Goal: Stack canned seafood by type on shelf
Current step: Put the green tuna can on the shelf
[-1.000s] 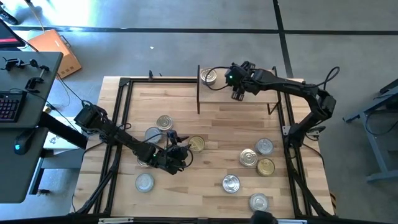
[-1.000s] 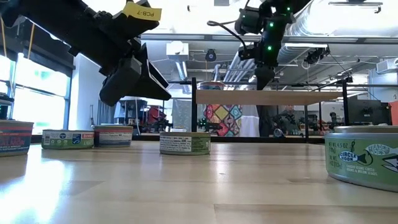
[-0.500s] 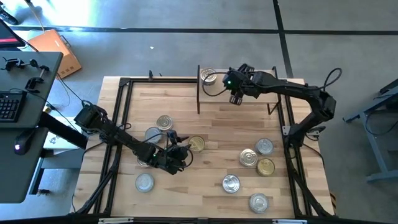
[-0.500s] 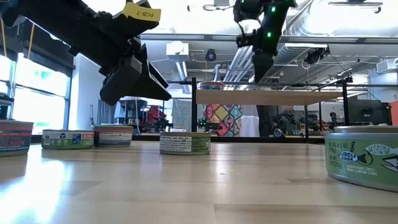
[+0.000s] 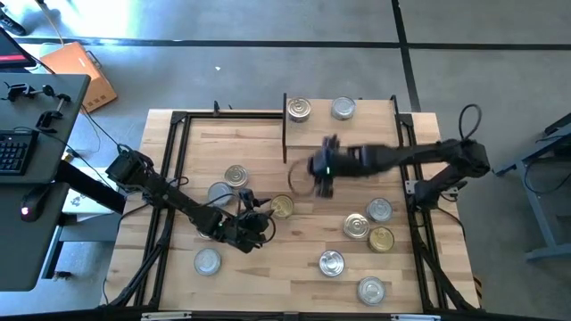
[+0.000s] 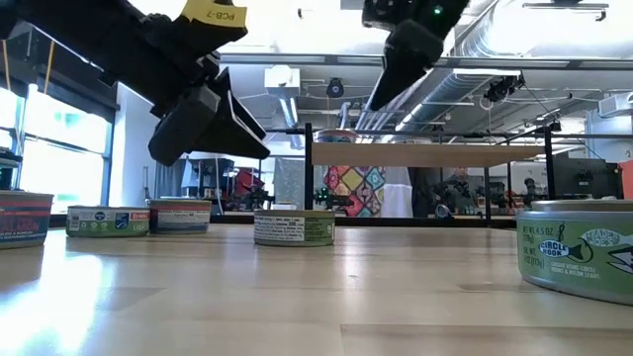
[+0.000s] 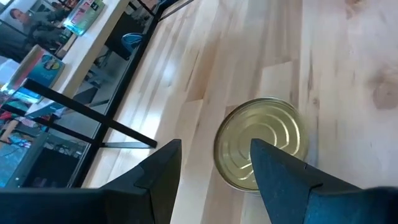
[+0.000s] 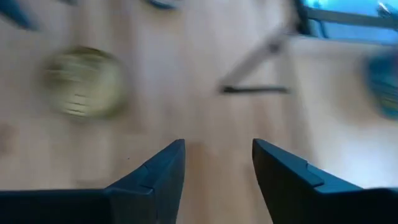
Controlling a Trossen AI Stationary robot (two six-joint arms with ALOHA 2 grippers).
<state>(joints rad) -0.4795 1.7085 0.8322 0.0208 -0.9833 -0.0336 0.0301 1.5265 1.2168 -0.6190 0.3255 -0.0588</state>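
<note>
A: Where's the left gripper (image 5: 254, 223)?
B: Near-left, open and empty, above the table (image 5: 303, 267), close to a gold tin (image 7: 261, 151).
A: The right gripper (image 5: 321, 169)?
B: Mid-table, open, holding nothing. Beyond, two tins (image 5: 299, 109) sit on the shelf (image 5: 366, 111).

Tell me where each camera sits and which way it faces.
High view: above the table, looking straight down on shelf, tins and both arms.
Low view: at tabletop height, looking level across to the shelf; both arms come in from above.
Left wrist view: on the left arm, looking past its open fingers down at a gold tin.
Right wrist view: on the right arm, looking past its open fingers at the tabletop; blurred.
Shared: high and left wrist views both show the gold tin.
</note>
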